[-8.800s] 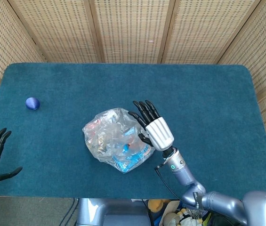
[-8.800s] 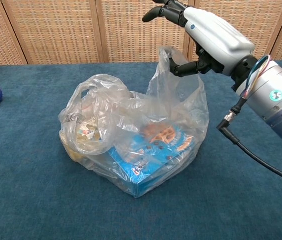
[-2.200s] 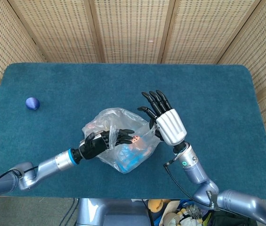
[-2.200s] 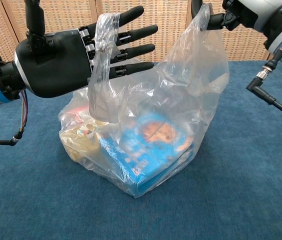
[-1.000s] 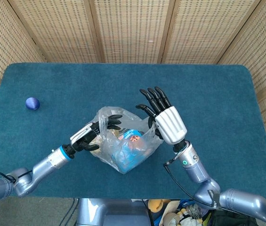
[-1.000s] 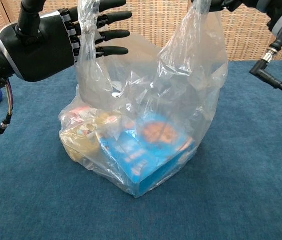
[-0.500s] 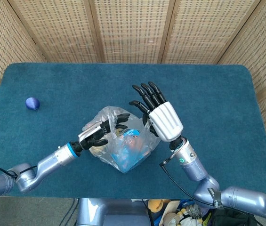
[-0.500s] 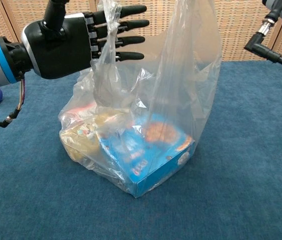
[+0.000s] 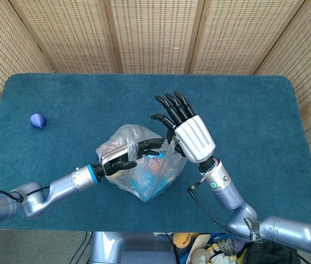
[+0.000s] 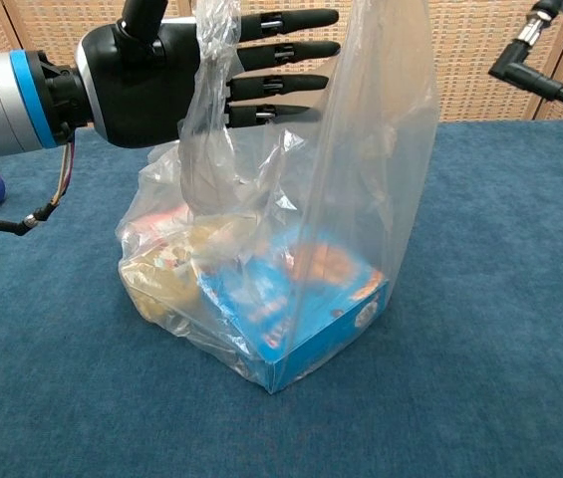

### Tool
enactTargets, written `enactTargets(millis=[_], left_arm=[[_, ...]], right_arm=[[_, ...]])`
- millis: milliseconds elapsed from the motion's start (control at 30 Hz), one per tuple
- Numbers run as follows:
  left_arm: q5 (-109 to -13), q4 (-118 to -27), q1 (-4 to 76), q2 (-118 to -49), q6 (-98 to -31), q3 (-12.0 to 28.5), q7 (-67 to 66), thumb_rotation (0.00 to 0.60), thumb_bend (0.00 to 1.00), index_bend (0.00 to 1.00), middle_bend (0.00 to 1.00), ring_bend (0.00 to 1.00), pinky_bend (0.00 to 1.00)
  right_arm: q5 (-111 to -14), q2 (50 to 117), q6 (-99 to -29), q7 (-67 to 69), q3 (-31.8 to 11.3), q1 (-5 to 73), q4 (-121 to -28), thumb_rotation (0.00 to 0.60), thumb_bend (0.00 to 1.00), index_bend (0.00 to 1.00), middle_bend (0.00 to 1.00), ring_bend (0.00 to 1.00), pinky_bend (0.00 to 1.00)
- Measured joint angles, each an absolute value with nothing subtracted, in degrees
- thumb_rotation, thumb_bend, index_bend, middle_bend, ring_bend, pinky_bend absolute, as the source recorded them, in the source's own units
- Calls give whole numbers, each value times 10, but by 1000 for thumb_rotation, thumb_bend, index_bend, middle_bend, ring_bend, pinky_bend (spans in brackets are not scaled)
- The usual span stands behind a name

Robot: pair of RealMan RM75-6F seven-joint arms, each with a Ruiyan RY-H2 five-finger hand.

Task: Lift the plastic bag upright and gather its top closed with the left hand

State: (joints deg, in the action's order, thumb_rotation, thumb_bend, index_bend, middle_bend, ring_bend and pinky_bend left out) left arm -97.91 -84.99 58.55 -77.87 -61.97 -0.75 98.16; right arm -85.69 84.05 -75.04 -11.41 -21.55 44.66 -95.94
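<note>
The blue table carries the clear plastic bag near its middle, toward the near edge. The bag stands tall on its right side, where the film is drawn straight up out of the chest view, while its left flap rises in a crumpled strip in front of the left hand. A blue box and paler packets sit in its base. A small blue ball lies well apart at the far left.

The likeliest failure, as I judge it, is that only part of the mouth gets gathered: the two raised sides stand apart, so a closing grasp could catch the left flap alone and leave the right side loose. The thin film could also slide between the fingers, letting the bag slump over its contents. A sideways pull might tip the box onto its edge.

The left hand is wide open, its fingers stretched out straight and parted, pointing right across the bag's top; the left flap lies against them but nothing is clasped. The right hand is raised above the bag's right side with fingers spread; whether it pinches the film there I cannot tell
</note>
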Motion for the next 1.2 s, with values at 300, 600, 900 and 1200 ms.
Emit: enactTargets(millis=[300,600,900,1200], left_arm=[[-980,-860,589,-780,-628,-2,984,254,129,125,0,71,77],[-989,-866,594,-777,-630,-5,993,251,131,136,0,72,86],[-992,-879,575,-759,-659,-15,977,251,129,152,0,64,83],[-966,-883,555,-751,-680,-6,962,244,131,144,0,41,79]], right_arm=[[-851,833,-739,-126,-221,458,-970,600,938,291,93,0,0],[-847,830,-729,-131,-226,470,-967,600,941,291,93,0,12],[-840,827,-727,-137,-228,475,-959,600,940,289,93,0,12],[-845,830,-733,-134,-219,475,-959,600,938,287,93,0,12]])
